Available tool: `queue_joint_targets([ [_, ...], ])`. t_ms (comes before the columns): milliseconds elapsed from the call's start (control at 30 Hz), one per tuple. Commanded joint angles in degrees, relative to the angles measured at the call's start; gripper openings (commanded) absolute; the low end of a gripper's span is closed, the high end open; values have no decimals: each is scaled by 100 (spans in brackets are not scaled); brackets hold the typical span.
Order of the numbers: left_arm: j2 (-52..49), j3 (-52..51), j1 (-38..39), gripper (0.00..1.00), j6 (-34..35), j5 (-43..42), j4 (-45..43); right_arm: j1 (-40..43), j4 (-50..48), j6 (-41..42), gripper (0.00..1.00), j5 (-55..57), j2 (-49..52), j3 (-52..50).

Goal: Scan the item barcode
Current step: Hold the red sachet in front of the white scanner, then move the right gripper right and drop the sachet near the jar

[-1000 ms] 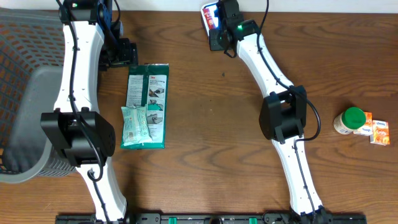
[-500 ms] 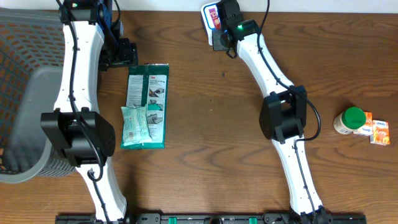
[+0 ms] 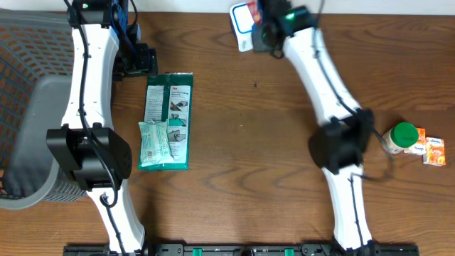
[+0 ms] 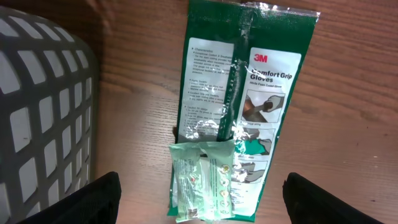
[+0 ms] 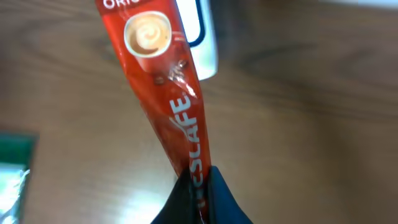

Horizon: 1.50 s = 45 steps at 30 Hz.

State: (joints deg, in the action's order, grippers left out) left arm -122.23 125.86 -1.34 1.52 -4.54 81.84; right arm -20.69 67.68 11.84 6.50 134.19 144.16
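While the right gripper (image 5: pixel 199 198) is pinched tight on one end of the red Nescafe sachet (image 5: pixel 177 106), the sachet is held clear above the table (image 3: pixel 249 142) near its far edge. The left gripper (image 4: pixel 204 199) is spread wide and holds nothing, hovering over the green glove pack (image 4: pixel 249 81).

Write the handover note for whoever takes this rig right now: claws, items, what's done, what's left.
Right claw: shut on the red sachet, held up at the far edge of the table, in front of a white device, possibly the scanner.
Left claw: open, empty, above the glove pack and the small packet lying on it, beside the basket.
Jar and orange box: on the right side.
Done: sachet picked up. Whether it has scanned, I cannot tell.
Left: set it down on the right, then likely scan the others.
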Motion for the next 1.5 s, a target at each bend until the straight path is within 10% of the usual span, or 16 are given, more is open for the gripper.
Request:
queue_joint_targets([
  [0,168,-7,-20,84,9,33,15,140,494,-422,1,98,-1001,103],
  [367,168,-7,-20,84,7,33,15,1419,2308,-61,1,96,-1200,-437],
  [867,168,-7,-20,84,9,33,15,3353,63,595,1,186,-1200,-4068],
  [1033,168,-7,-20,84,9,33,17,3799,-463,570,32,177,-1200,-4601],
  [1067,168,-7,-20,84,7,33,15,3888,-424,568,89,70,-1204,-4572],
  [1100,168,-7,-20,84,9,33,15,3932,-393,566,99,-66,-1204,-4513],
  [1467,168,-7,-20,84,9,33,15,3469,758,-22,99,-2986,-1204,-3145],
])
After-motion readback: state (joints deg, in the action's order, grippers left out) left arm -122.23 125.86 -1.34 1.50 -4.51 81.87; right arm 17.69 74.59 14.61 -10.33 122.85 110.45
